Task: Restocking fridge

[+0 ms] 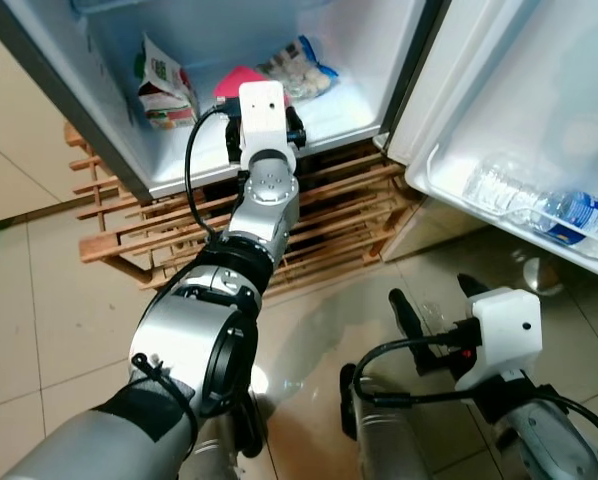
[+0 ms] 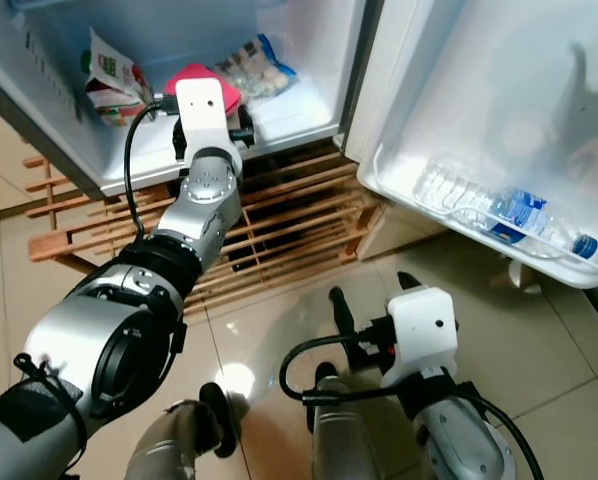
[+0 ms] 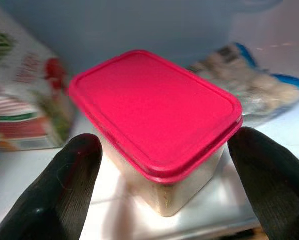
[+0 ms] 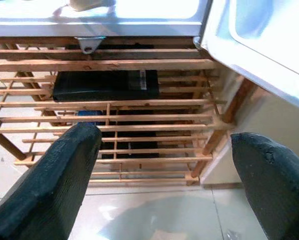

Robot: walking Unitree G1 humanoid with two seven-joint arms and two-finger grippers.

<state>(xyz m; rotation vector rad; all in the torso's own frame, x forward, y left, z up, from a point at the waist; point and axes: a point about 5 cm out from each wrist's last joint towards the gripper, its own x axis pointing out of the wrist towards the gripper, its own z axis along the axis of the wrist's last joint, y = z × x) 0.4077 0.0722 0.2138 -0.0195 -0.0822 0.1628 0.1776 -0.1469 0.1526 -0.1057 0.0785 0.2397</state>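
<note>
A clear container with a red lid stands on the bottom shelf of the open fridge, near its front edge. My left gripper reaches into the fridge and is open, with one black finger on each side of the container and a gap between each finger and its walls. From the head the red lid peeks out behind the left wrist. My right gripper hangs low over the tiled floor, open and holding nothing, facing the wooden rack.
A green, white and red packet leans left of the container, and a bag of frozen food lies to its right. The open fridge door holds water bottles in its shelf. A wooden slatted rack carries the fridge.
</note>
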